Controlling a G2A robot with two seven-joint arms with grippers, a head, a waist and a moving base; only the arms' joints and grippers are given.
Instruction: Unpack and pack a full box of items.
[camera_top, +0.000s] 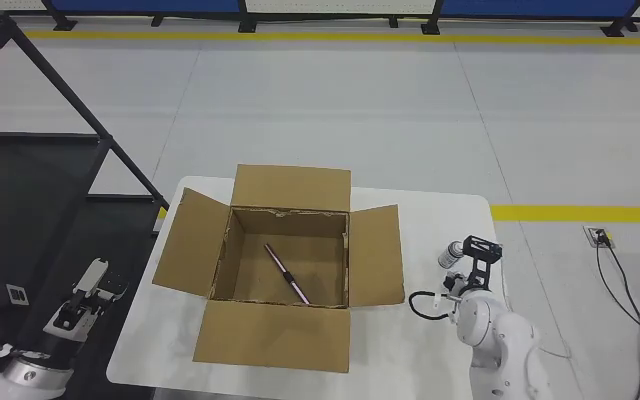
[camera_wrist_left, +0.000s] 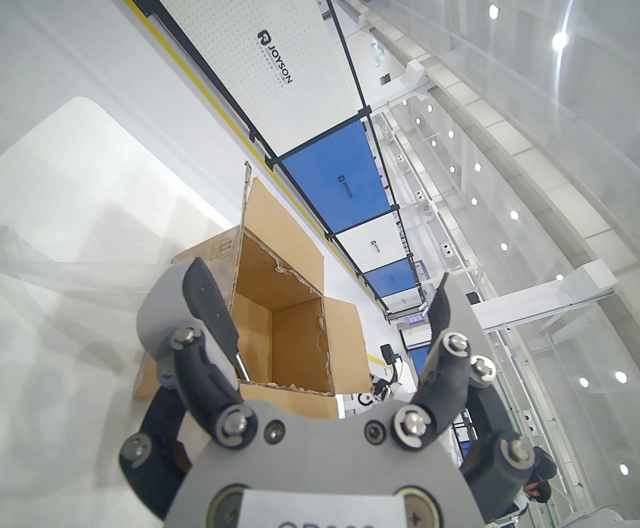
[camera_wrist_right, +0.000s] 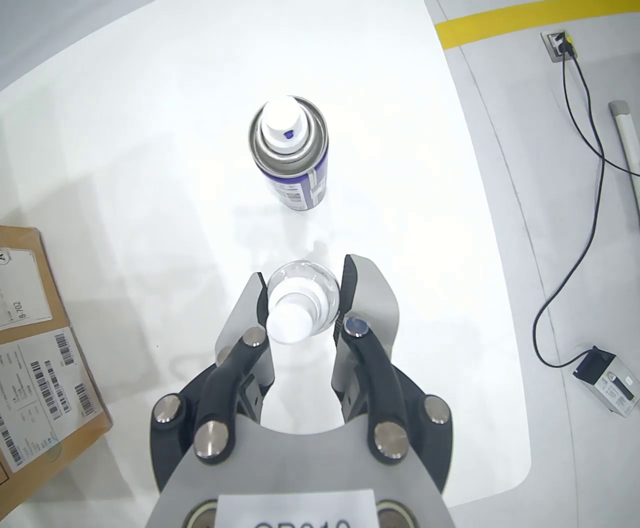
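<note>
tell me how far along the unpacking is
Done: the spray can stands out on the table. In hand: the right gripper is shut on a clear bottle beside it. Remaining: a dark rod lies in the open box; the left gripper is open, empty.

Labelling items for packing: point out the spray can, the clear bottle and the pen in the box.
spray can (camera_wrist_right: 290, 152), right wrist view, on its silver top.
clear bottle (camera_wrist_right: 299, 306), right wrist view, on its white cap.
pen (camera_top: 287, 273), top view, mid-shaft.

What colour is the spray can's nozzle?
White nozzle on the spray can, clearest in the right wrist view.
</note>
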